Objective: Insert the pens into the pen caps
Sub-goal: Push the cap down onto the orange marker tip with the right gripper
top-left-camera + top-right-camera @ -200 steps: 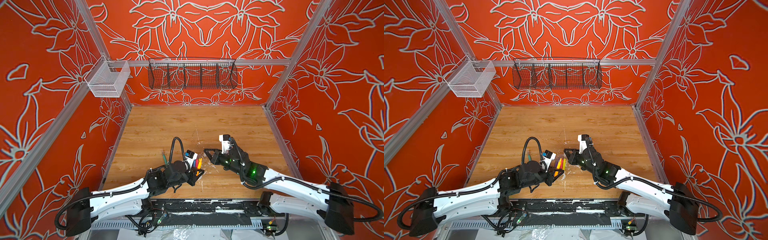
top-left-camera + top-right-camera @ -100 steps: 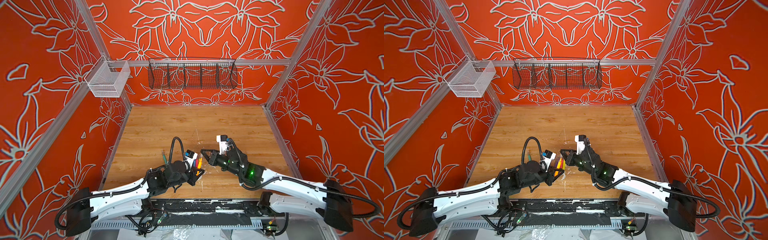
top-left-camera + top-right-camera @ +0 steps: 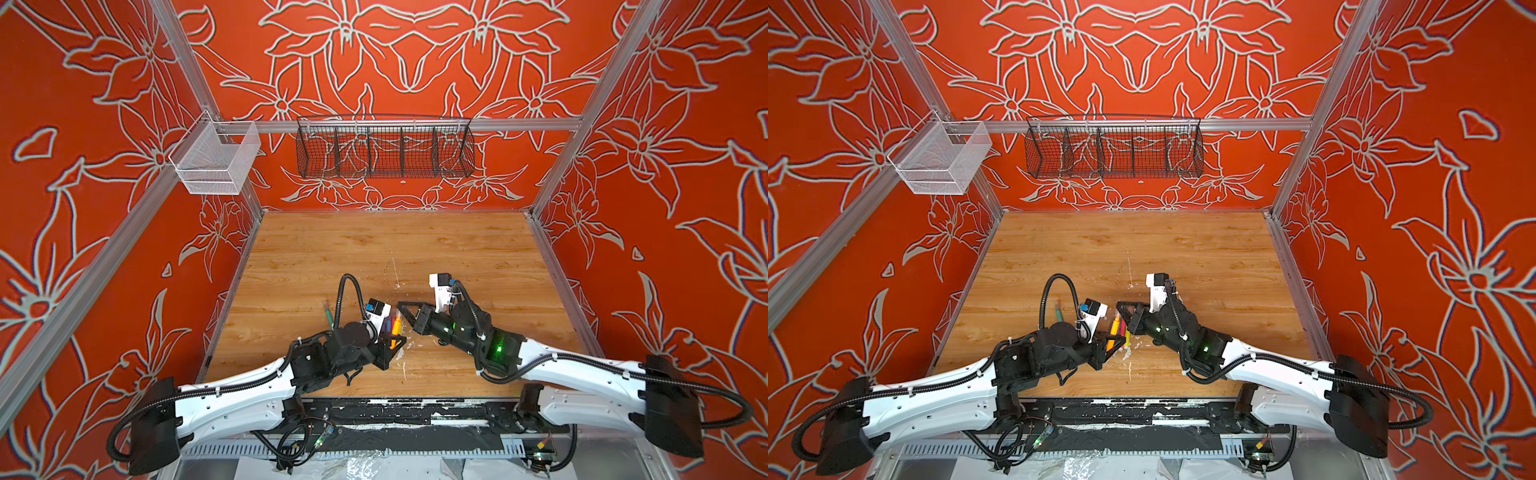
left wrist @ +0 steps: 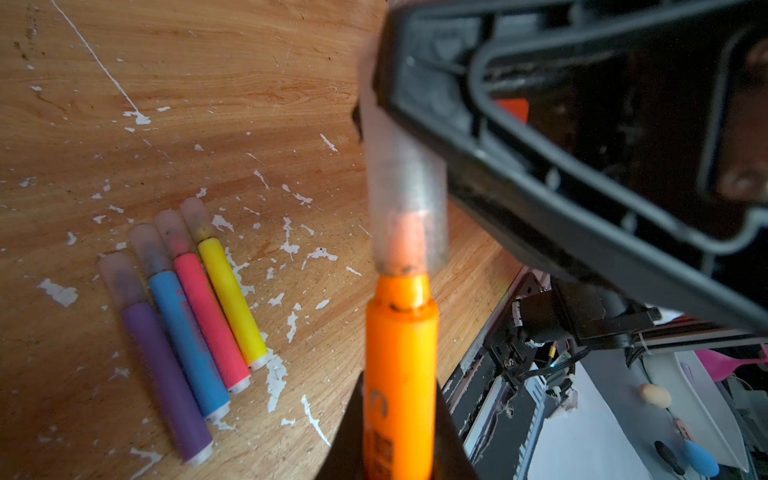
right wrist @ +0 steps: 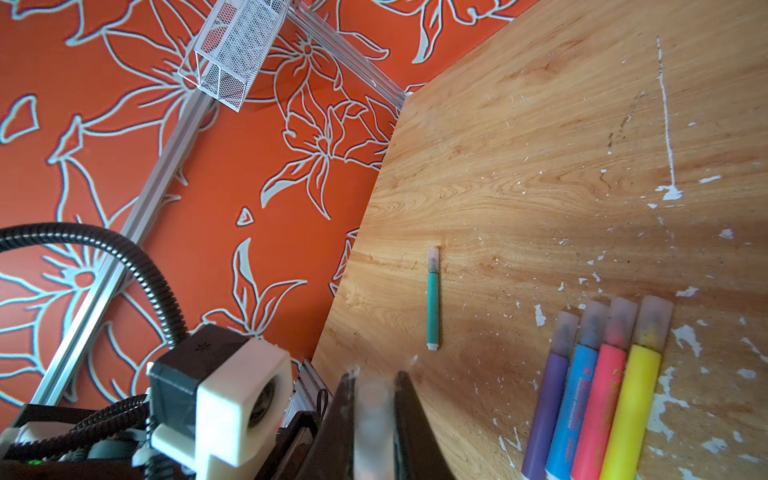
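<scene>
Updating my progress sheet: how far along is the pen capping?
Done: the purple pen, blue pen, pink pen and yellow pen lie capped in a row; the green pen lies capped apart. In hand: the left gripper holds the orange pen, its tip inside a clear cap held by the right gripper; some neck shows, so probably not fully seated. Left: push it home.

Lab enclosure: aluminium frame [image 3: 523, 124], patterned walls [image 3: 415, 54]

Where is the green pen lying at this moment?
In both top views the green pen lies alone on the table, left of centre, just beyond the left arm and apart from the four-pen row.
</scene>
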Controlling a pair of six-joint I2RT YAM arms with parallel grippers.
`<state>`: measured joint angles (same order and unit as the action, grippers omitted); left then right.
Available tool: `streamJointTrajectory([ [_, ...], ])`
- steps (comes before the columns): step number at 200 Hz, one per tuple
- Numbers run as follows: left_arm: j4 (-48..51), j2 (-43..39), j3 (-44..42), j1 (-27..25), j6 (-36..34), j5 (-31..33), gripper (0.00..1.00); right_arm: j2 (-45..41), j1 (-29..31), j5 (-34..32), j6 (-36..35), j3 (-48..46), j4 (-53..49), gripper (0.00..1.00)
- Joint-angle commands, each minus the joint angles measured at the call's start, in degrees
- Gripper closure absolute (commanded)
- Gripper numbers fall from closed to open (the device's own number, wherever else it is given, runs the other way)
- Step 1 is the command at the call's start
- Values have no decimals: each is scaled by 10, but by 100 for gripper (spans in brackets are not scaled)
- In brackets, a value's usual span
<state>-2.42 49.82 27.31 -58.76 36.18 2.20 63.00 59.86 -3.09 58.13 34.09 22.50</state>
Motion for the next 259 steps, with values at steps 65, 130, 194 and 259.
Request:
streamJointTrajectory([
  [65,-118,-13,-12,73,48,-115,100,33,30,-2,4,-19,36,96],
  [130,-117,-40,-24,78,39,-129,100,-13,30,-29,-26,-39,-3,68],
  [194,-98,-19,-16,78,13,-135,100,-71,31,-10,-85,20,-77,41],
  [259,-83,-23,-13,78,-19,-153,100,-50,18,-72,-92,72,-139,36],
])
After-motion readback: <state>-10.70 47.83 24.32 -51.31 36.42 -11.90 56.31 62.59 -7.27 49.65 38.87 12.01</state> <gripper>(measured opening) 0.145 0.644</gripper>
